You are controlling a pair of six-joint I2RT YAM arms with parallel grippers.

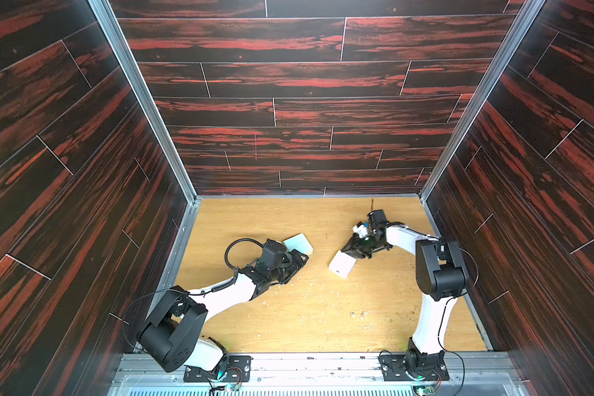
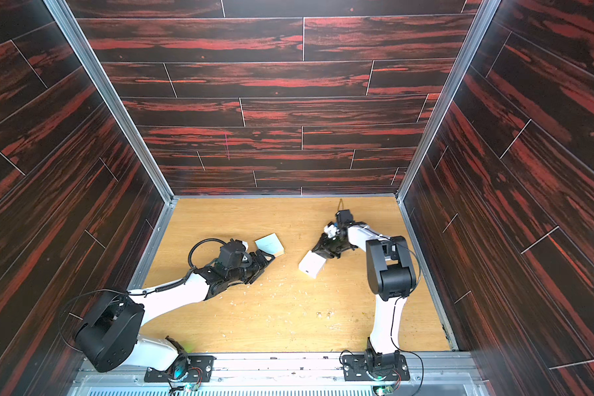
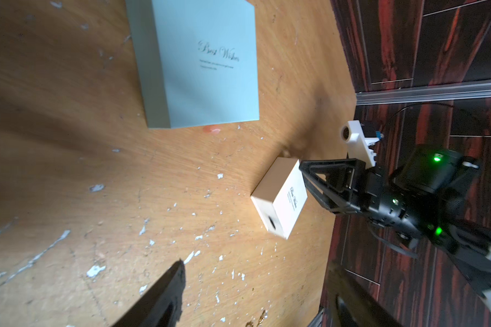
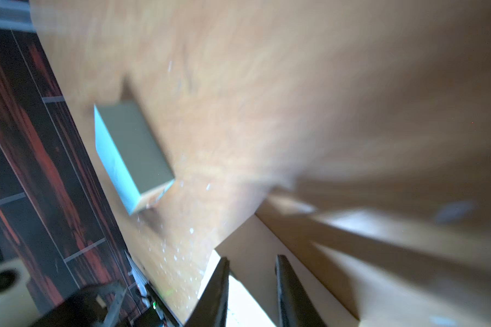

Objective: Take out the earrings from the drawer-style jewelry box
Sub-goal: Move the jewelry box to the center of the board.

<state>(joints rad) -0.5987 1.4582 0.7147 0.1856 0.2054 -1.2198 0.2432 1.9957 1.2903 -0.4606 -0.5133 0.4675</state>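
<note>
A small white drawer-style jewelry box [image 1: 342,264] [image 3: 284,198] lies closed on the wooden table, right of centre. My right gripper [image 1: 347,252] [image 4: 250,257] is at its far end. The fingers stand a narrow gap apart over the box's faces [image 4: 315,291], which spread past both of them. My left gripper [image 1: 300,262] [image 3: 255,263] is wide open over bare table, just short of a closed pale blue box [image 1: 299,242] [image 3: 207,65]. Two tiny pale gold glints [image 1: 357,313] toward the front may be the earrings. They are too small to be sure.
The table [image 1: 254,219] is ringed by dark red wood-patterned walls with metal corner posts. White paint flecks and brown stains are scattered over the middle and front of the table. A small gold-brown mark [image 3: 257,318] lies between the left fingers.
</note>
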